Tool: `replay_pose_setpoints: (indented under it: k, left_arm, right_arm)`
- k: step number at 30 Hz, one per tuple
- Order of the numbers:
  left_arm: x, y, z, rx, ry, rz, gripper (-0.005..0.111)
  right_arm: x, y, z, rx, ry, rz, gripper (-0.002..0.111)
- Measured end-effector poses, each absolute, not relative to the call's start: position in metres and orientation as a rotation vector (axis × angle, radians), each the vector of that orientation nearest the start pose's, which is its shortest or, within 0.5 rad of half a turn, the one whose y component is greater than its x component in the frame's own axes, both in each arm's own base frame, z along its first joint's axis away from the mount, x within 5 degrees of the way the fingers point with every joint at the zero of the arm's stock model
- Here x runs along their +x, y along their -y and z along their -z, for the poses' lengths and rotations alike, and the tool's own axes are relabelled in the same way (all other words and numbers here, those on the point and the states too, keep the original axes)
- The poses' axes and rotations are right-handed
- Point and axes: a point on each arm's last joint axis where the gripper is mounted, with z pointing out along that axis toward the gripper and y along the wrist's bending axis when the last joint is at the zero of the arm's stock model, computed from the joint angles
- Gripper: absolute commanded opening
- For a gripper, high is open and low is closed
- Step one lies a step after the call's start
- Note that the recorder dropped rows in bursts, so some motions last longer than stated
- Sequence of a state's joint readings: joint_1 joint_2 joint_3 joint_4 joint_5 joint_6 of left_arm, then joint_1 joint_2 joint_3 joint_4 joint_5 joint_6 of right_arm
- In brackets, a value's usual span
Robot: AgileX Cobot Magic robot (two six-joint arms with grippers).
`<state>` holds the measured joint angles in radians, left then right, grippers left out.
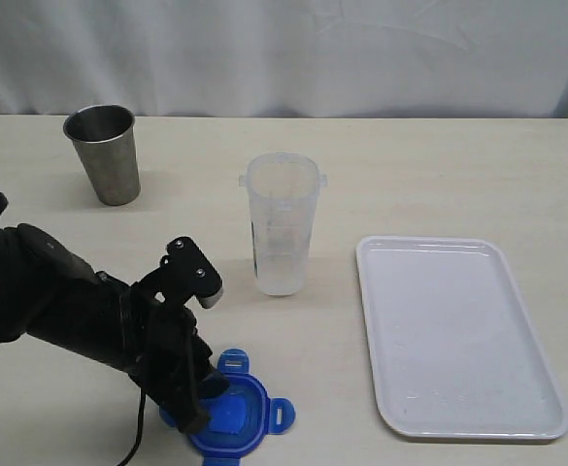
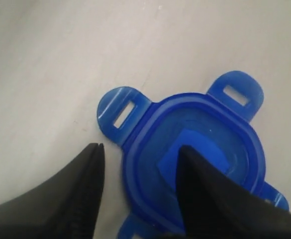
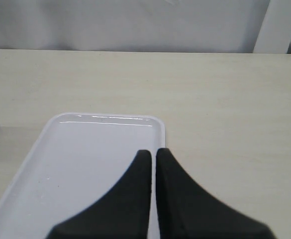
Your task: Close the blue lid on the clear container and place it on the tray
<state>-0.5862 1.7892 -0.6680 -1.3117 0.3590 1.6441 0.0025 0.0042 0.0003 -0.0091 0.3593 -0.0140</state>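
the blue lid [image 1: 233,416] lies flat on the table [image 1: 410,184], on the near side of the clear container [image 1: 282,236] and a little toward the left arm's side, well apart from it. the left gripper [image 2: 138,169] is down over the lid with its jaws released and spread: one finger sits over the lid's top, the other hangs beside the lid's edge near one slotted snap flap [image 2: 119,112]. that straddle looks like a setup to pinch the lid by its rim, so it could be lifted level and carried to the container. nothing is gripped yet, as far as the left wrist view shows; whether the inner finger touches the lid's top cannot be told.

the clear container stands upright and open-mouthed, which suits a lid coming down from above. the tray [image 1: 455,335] lies just beside the container on the right arm's side, empty of it, so both steps of the task are still ahead. a steel cup [image 1: 104,153] stands beyond the container toward the left arm's side, well apart, and has no part in this.

the right gripper [image 3: 153,159] is held back on the near side, short of the tray, with its jaws clenched together, holding nothing. it seems parked there, out of the way, perhaps ready to steady or move the container.
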Motion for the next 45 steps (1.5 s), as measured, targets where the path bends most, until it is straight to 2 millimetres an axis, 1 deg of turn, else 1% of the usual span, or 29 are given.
replay_pose_setpoints:
  k: [4,7,9,13,17,22,29,31,33,34,37,38,41,43,45]
  left_arm:
    - [0.218,0.181,-0.095,1.326,-2.403,0.534,0.049]
    - [0.22,0.182,-0.093,1.321,-2.406,0.529,0.047]
    - [0.222,0.182,-0.094,1.316,-2.403,0.514,0.04]
    - [0.225,0.184,-0.094,1.306,-2.395,0.47,0.016]
    - [0.232,0.182,-0.095,1.286,-2.38,0.391,0.001]
    - [0.239,0.178,-0.095,1.266,-2.367,0.285,0.0]
    - [0.259,0.165,-0.097,1.182,-2.313,-0.036,0.0]
    - [0.264,0.164,-0.098,1.161,-2.295,-0.085,0.0]
    - [0.27,0.166,-0.1,1.145,-2.281,-0.106,0.002]
    - [0.271,0.167,-0.101,1.14,-2.276,-0.11,0.005]
    - [0.274,0.168,-0.104,1.126,-2.271,-0.106,0.02]
    - [0.274,0.168,-0.104,1.116,-2.277,-0.103,0.028]
    - [0.273,0.168,-0.103,1.07,-2.306,-0.091,0.044]
    - [0.273,0.167,-0.107,1.012,-2.323,-0.075,0.05]
    - [0.274,0.165,-0.116,0.91,-2.337,-0.068,0.05]
  right_arm:
    - [0.053,0.0,-0.18,-0.021,-1.847,0.017,0.004]
    - [0.053,0.0,-0.18,-0.021,-1.847,0.017,0.004]
    - [0.053,0.0,-0.18,-0.021,-1.847,0.017,0.004]
    - [0.053,0.0,-0.18,-0.021,-1.847,0.017,0.004]
    - [0.053,0.0,-0.18,-0.021,-1.847,0.017,0.004]
    - [0.053,0.0,-0.18,-0.021,-1.847,0.017,0.004]
    - [0.053,0.0,-0.18,-0.021,-1.847,0.017,0.004]
    - [0.053,0.0,-0.18,-0.021,-1.847,0.017,0.004]
    - [0.053,0.0,-0.18,-0.021,-1.847,0.017,0.004]
    - [0.053,0.0,-0.18,-0.021,-1.847,0.017,0.004]
    - [0.053,0.0,-0.18,-0.021,-1.847,0.017,0.004]
    - [0.053,0.0,-0.18,-0.021,-1.847,0.017,0.004]
    - [0.053,0.0,-0.18,-0.021,-1.847,0.017,0.004]
    - [0.053,0.0,-0.18,-0.021,-1.847,0.017,0.004]
    - [0.053,0.0,-0.18,-0.021,-1.847,0.017,0.004]
